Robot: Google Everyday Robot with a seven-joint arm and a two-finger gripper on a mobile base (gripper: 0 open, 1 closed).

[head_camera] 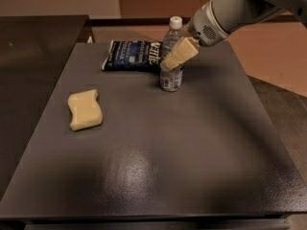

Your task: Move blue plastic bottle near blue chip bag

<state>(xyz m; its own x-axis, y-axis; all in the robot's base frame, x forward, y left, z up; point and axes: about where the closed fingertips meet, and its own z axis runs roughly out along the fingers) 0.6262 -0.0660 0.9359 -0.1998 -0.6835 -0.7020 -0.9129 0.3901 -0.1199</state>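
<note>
The blue plastic bottle (171, 78) stands upright on the dark table (158, 147), at its back middle. It is clear, with a white cap and a blue-and-white label. The blue chip bag (132, 55) lies flat just left of and behind the bottle, and its right end is close to the bottle. My gripper (170, 61) reaches in from the upper right and sits around the bottle's middle. Its tan part crosses in front of the bottle and hides part of the bottle's body.
A pale yellow sponge (85, 110) lies on the left part of the table. A darker counter (33, 47) adjoins the table on the left. The floor (273, 56) shows beyond the right edge.
</note>
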